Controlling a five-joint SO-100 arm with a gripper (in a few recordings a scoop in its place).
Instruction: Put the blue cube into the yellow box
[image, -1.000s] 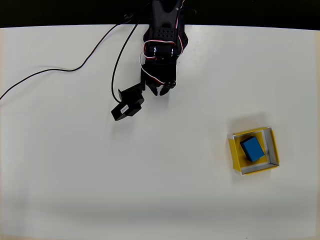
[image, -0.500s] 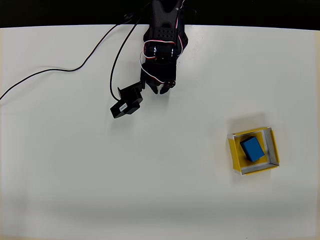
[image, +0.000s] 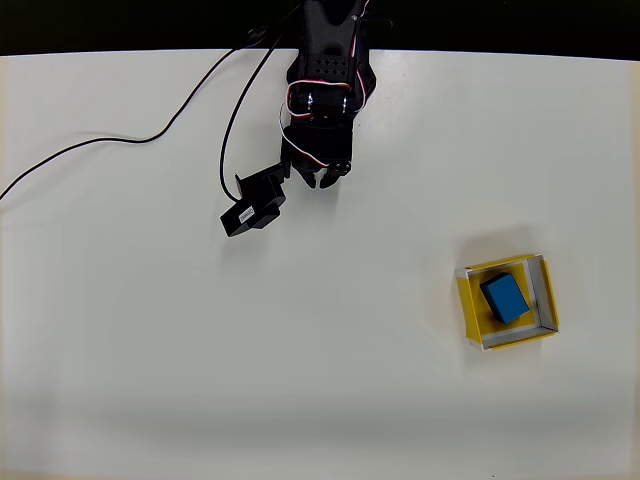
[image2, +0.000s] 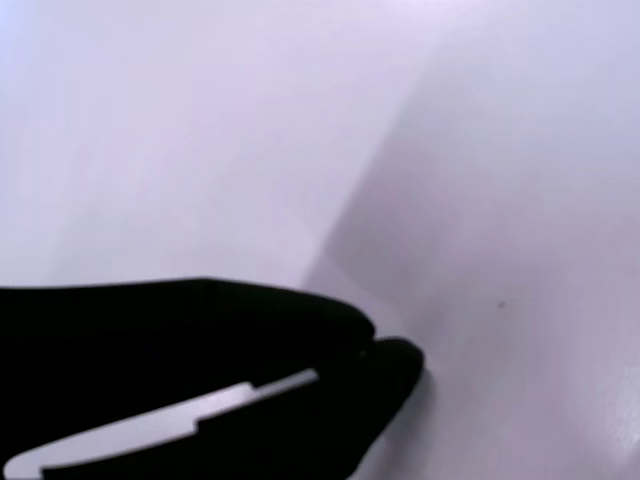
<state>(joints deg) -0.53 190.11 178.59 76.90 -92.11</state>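
**Gripper closed and empty near the arm base; cube sits in the box**

In the overhead view the gripper (image: 322, 180) hangs just below the black arm (image: 325, 80), near the top edge of the white table (image: 150, 350). Its two dark fingertips lie close together with nothing between them. The wrist view agrees: the black fingers (image2: 330, 370) meet at the tips, pressed shut on nothing, with only pale table surface beyond them.

Just to the gripper's left in the overhead view, fixed to the wrist, is a small black block (image: 253, 207) with a white label, tilted on the diagonal. A black cable (image: 100, 145) leaves it, loops up beside the arm, and another strand runs out across the table to the left edge of the picture.

Well away from the gripper, down and to the right in the overhead view, lies the box (image: 472, 310), a shallow yellow tray with pale inner walls, turned slightly askew to the table's edges. The cube (image: 505, 298) rests inside it on the yellow floor, roughly at the middle, a little nearer the box's upper wall. The cube is turned at a slight angle like the box. Bare table lies between the gripper and the box.
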